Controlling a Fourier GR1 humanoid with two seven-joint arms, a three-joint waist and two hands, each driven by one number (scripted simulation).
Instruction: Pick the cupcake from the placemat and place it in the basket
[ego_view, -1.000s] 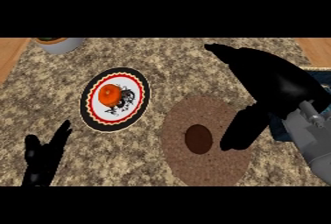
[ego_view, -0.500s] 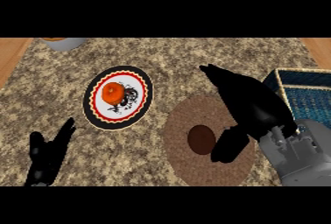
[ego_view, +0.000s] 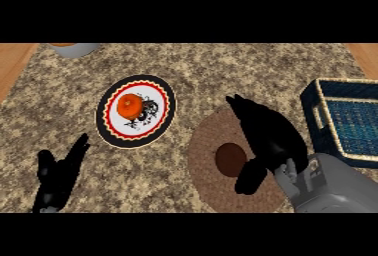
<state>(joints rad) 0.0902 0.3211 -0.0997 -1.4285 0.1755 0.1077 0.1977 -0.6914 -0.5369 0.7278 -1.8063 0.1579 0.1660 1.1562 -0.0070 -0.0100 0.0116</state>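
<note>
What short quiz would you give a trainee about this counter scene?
1. True or false: the cupcake lies in the basket.
2. Which robot hand is nearest the cupcake? A: left. B: right.
3. Fill in: the orange thing lies on the ___.

Key:
1. False: it sits on the placemat.
2. B: the right robot hand, open beside it.
3. plate.
</note>
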